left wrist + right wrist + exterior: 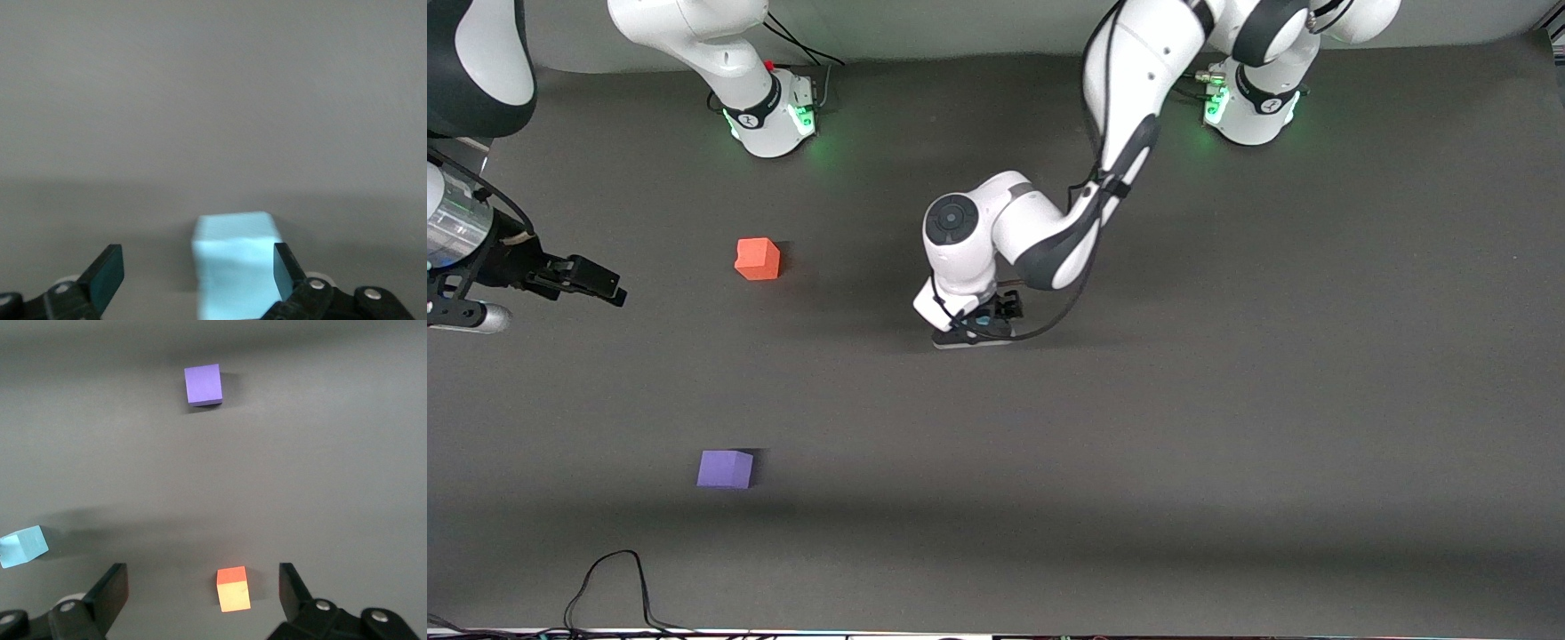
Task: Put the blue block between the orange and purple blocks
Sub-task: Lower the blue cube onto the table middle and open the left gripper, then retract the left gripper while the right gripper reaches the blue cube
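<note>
The left pincer [980,327] is low at the blue block [235,263], fingers wide apart. The right pincer [200,597] waits open above the orange block [233,588].

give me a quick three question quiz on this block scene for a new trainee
1. True or false: the left end effector has already shut on the blue block.
2. Which block lies nearer to the front camera: A) the orange block, B) the purple block?
3. Fill in: the right end effector is open and hangs over the ____ block.

Key
1. False. The fingers stand open above the block, not yet around it.
2. B.
3. Orange. That arm waits at its own end of the table.
</note>
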Controlling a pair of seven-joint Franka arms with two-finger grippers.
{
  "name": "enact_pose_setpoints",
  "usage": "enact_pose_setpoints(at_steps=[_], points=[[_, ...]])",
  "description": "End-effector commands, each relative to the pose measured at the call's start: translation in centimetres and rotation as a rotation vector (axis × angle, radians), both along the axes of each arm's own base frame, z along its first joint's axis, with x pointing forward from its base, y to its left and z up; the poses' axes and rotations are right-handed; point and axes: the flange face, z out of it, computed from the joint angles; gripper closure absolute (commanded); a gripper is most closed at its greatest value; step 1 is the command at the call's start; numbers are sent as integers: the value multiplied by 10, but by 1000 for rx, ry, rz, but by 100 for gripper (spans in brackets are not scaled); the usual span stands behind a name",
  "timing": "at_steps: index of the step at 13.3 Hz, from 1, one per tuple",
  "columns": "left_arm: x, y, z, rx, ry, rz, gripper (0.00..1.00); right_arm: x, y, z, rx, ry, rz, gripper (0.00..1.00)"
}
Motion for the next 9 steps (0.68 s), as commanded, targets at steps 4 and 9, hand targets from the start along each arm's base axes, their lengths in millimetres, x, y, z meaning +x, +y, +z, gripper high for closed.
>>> enact_pose_setpoints(at_steps=[4,9], points=[[77,242,141,-48,161,-12,0,9,116,-23,65,24,17,0],[85,476,226,-106,206,-137,0,-17,274,-76,43,25,168,0]])
